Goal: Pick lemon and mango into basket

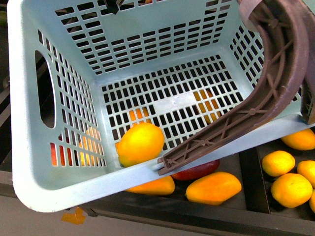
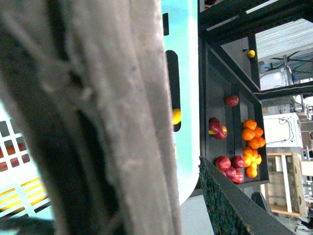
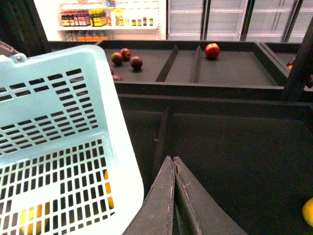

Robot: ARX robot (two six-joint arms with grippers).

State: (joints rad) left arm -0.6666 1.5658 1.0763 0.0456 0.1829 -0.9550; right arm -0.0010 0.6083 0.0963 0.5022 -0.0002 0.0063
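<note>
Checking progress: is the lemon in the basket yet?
In: the lemon lies unscreened on the basket's slotted floor, against its near wall.

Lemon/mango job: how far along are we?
Done: the lemon lies inside the basket, against its near wall. In hand: nothing; the right gripper is shut and empty, beside the basket. Left: the red mango is outside, on the shelf, partly hidden under the basket's rim and brown handle.
</note>
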